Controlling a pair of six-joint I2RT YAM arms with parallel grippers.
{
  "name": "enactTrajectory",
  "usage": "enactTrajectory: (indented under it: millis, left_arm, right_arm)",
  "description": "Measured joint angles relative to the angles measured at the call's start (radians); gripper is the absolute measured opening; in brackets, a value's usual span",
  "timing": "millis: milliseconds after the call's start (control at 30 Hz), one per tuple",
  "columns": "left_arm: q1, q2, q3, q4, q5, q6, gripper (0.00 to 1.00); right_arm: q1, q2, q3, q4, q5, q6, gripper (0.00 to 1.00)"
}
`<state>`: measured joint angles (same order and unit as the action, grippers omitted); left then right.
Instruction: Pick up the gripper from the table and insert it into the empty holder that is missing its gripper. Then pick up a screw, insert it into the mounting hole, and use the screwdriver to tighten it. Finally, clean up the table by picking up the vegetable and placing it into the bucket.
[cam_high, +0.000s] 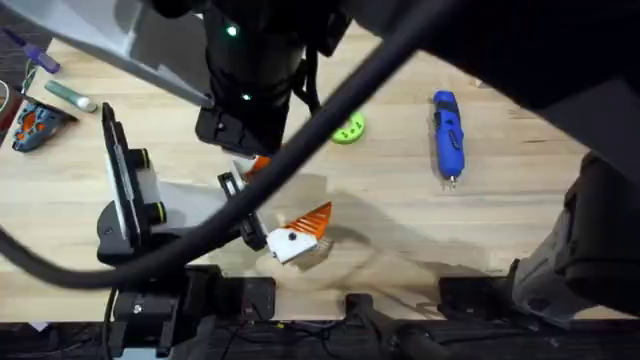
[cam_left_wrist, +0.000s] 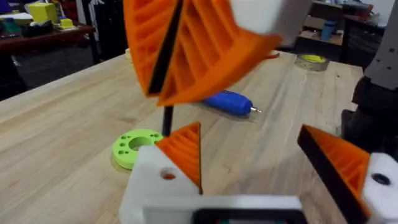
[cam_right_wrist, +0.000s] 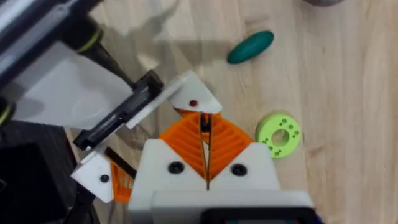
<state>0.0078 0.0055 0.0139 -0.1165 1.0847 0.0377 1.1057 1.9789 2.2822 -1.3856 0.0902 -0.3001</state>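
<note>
**A:** From overhead, what's waiting?

**B:** The slim blue pen-shaped screwdriver (cam_high: 447, 135) lies untouched on the pale wooden bench (cam_high: 540, 215), well apart from the arms.

**A:** The left wrist view?

**B:** The left pincer (cam_left_wrist: 249, 137) is spread open. The right arm's orange ribbed pads (cam_left_wrist: 205, 43) hang between its fingers.

**A:** And the right wrist?

**B:** The right pincer (cam_right_wrist: 205, 134) is pressed closed, with a thin dark sliver between the pads that I can't identify. The dark green oblong vegetable (cam_right_wrist: 250, 48) lies on the bench beyond. I'd hold it square and lower slowly
</note>
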Motion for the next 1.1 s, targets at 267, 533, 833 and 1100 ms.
enactTrajectory:
  millis: [267,533,833,1100]
  left_arm:
    - [0.0,0.0,0.0,0.0,0.0,0.0,0.985]
    - [0.0,0.0,0.0,0.0,0.0,0.0,0.985]
    - [0.0,0.0,0.0,0.0,0.0,0.0,0.985]
    - [0.0,0.0,0.0,0.0,0.0,0.0,0.985]
  right_arm:
    - [0.0,0.003,0.0,-0.005,-0.056,-0.052,0.007]
    - [-0.001,0.012,0.0,-0.005,-0.062,-0.115,0.007]
    - [-0.003,0.019,0.0,-0.005,-0.048,-0.143,0.007]
    - [-0.003,0.034,0.0,-0.007,-0.042,-0.152,0.007]
